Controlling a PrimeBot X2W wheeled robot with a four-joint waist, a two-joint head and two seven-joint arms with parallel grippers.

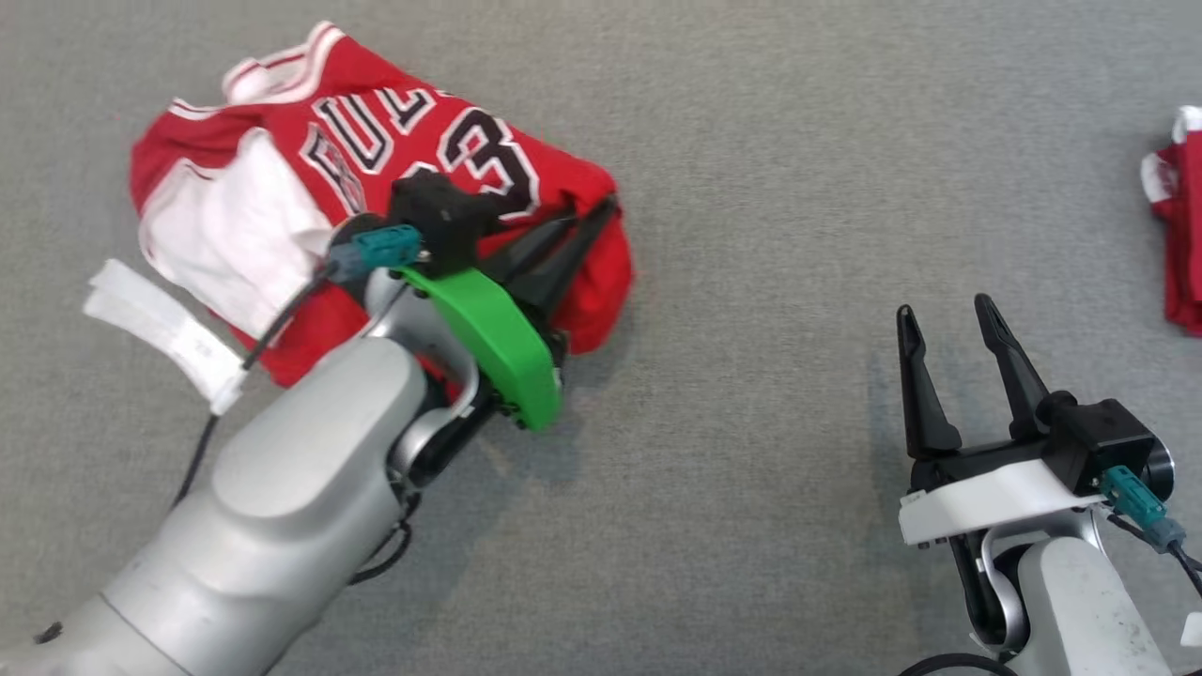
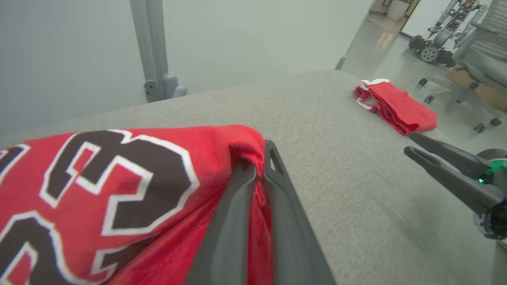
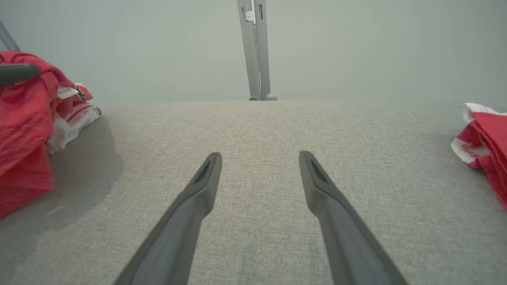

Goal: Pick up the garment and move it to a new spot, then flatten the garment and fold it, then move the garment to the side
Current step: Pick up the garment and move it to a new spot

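A red jersey, the garment [image 1: 376,160], with black and white lettering and a white inner lining lies bunched at the upper left of the grey table. My left gripper [image 1: 596,211] is shut on its right edge, and red cloth is pinched between the two dark fingers [image 2: 237,206]. The garment [image 2: 111,190] bulges up to the left of that grip. My right gripper [image 1: 944,319] hovers open at the lower right with nothing between its fingers [image 3: 198,194]. From there the garment [image 3: 23,130] sits far to the left.
A second red and white folded garment [image 1: 1178,235] lies at the table's right edge [image 2: 396,107] [image 3: 483,142]. A grey post [image 3: 255,47] stands behind the far table edge. A wheeled chair and another robot [image 2: 435,43] stand on the floor beyond.
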